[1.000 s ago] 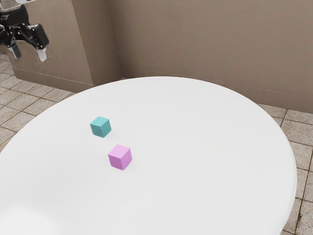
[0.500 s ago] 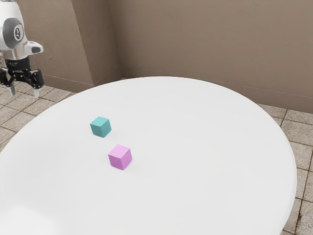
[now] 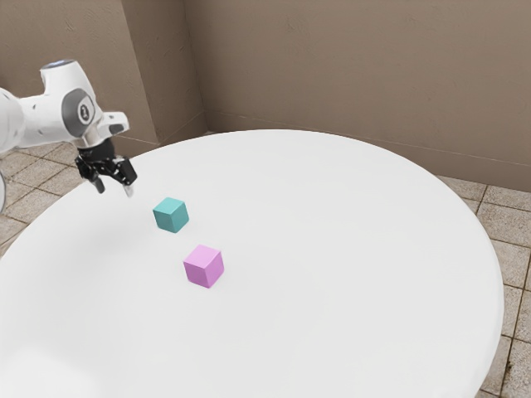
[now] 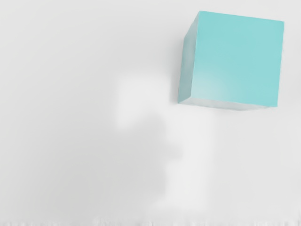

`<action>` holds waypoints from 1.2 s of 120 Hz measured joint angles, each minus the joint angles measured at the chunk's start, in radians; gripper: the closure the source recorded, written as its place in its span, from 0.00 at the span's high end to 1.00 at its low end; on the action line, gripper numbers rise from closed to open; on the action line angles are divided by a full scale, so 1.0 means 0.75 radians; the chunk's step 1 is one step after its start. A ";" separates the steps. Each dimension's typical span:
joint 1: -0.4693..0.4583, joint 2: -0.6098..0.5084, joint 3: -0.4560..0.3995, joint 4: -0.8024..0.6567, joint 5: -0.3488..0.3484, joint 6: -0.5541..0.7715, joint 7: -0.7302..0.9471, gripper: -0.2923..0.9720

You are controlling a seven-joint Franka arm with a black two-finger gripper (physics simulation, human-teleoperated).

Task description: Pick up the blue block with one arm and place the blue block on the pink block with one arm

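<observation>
Gripper (image 3: 114, 189): moved in since the earlier frames, we now hang low over the table's near rim, fingers spread and holding nothing.
Blue block (image 3: 171, 214): rests on the table near our fingertips, toward the exterior view's right, untouched; the wrist view (image 4: 233, 60) shows it just off to one side of us.
Pink block (image 3: 204, 265): beyond the blue block from us, apart from it.
Table (image 3: 348, 249): plain white top lies between us and both blocks.

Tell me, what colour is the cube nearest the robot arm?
A teal blue cube, clearest in the wrist view.
</observation>
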 joint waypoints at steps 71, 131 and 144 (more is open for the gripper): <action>0.007 0.159 -0.119 0.101 0.001 0.117 0.124 0.77; 0.007 0.320 -0.146 0.280 0.018 0.013 0.059 0.77; 0.007 0.345 -0.147 0.300 0.020 0.008 0.036 0.77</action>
